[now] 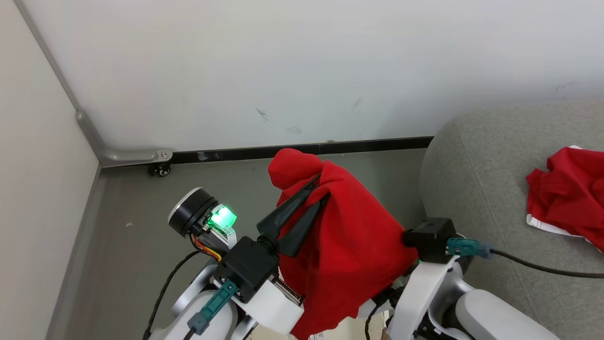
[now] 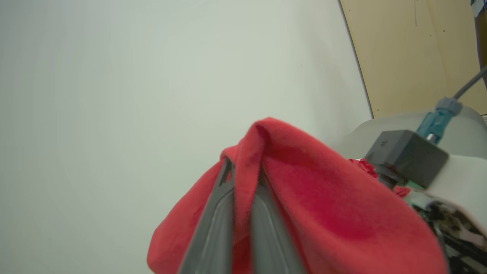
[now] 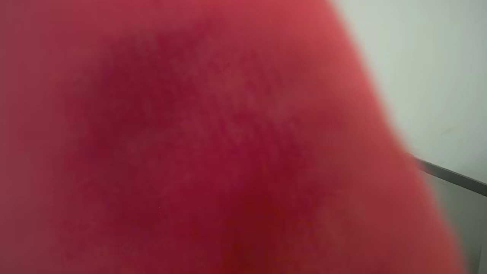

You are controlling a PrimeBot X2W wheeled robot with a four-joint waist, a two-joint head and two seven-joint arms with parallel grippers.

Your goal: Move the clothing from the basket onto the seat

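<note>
Clothing sits in two places in the head view. One garment (image 1: 349, 236) hangs from the left gripper (image 1: 322, 189) above the floor (image 1: 141, 226), just off the seat's (image 1: 490, 156) rounded corner. The other garment (image 1: 566, 198) lies crumpled on the seat top, well in from that corner. The held garment also drapes over the right arm's wrist (image 1: 429, 238). If the arms part or swing toward the seat, it could catch there and be dragged out of the grip. Its low hem could then fall short of the seat edge onto the floor. The right gripper is buried under the cloth, so I cannot tell whether it is open or holds anything.

In the left wrist view, the left gripper's two fingers (image 2: 213, 228) are drawn almost together. They pinch a narrow fold of the garment near their tips, and cloth spills down both sides. So thin a hold may slip under the hanging weight.

In the right wrist view, blurred red cloth lies against the lens beside a strip of wall (image 3: 437, 76). That arm is likely working blind.
</note>
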